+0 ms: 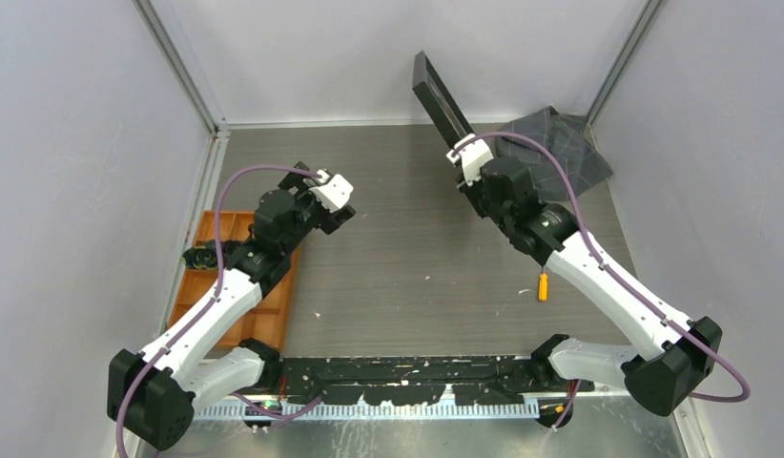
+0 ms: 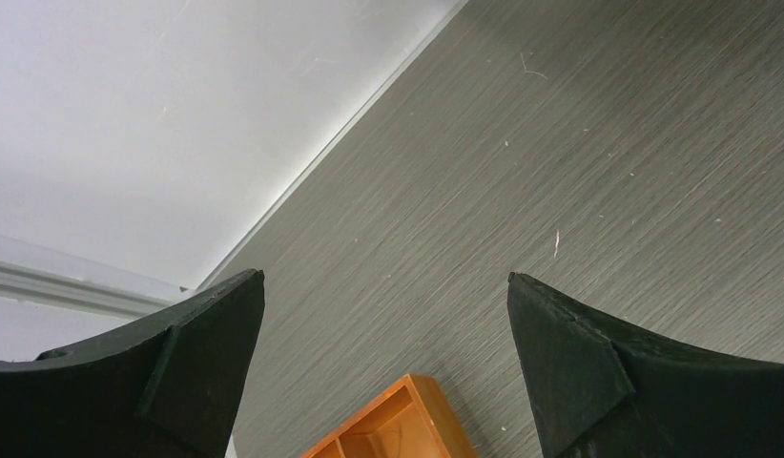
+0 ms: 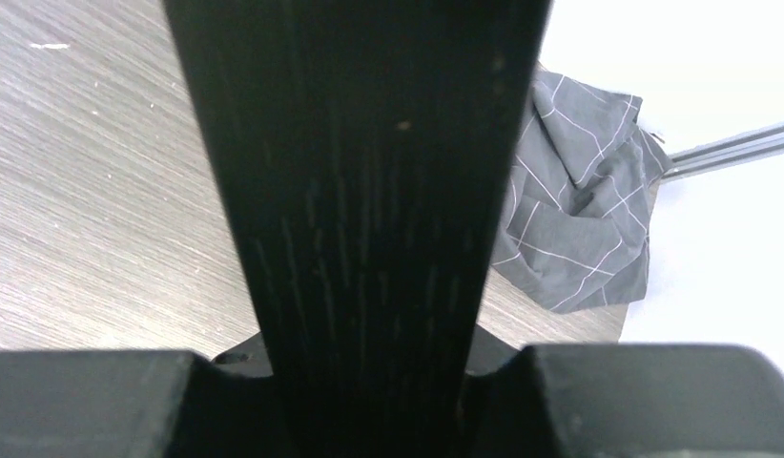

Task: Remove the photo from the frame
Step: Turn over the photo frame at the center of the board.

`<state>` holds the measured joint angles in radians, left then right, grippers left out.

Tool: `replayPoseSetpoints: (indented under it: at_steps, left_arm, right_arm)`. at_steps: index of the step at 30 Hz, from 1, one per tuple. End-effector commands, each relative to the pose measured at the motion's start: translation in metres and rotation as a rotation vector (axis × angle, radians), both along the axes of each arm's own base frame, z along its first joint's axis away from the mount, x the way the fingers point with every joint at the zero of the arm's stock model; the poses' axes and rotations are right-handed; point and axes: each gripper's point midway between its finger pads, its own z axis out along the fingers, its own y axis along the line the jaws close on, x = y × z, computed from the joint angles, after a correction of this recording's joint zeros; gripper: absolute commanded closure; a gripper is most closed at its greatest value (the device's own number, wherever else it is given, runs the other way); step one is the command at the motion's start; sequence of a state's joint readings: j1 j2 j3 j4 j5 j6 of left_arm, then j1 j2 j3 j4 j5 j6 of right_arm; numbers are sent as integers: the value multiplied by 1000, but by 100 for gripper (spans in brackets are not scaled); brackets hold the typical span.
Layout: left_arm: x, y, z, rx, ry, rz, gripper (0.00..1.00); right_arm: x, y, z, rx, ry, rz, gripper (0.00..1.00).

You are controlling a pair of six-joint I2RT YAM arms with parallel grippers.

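The frame is held edge-on, lifted off the table at the back centre, tilted up and to the left. Only its black edge shows; the photo is hidden. My right gripper is shut on the frame's lower end. In the right wrist view the black frame edge fills the middle, clamped between my fingers. My left gripper is open and empty above the table's left part, far from the frame. In the left wrist view my left gripper has its jaws wide apart over bare table.
An orange compartment tray lies at the left edge, its corner visible in the left wrist view. A grey checked cloth lies at the back right, also in the right wrist view. A small orange object lies near the right arm.
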<state>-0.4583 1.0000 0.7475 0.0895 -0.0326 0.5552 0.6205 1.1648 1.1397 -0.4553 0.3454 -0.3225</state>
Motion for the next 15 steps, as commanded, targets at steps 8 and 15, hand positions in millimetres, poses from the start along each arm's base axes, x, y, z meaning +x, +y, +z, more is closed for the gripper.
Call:
replayPoseSetpoints:
  at_steps: [8, 15]
  left_arm:
    - [-1, -10, -7, -50, 10, -49, 0]
    - [-3, -9, -11, -52, 8, -52, 0]
  right_arm:
    - [9, -3, 130, 385, -274, -59, 99]
    - [-10, 9, 145, 421, -225, 66, 99]
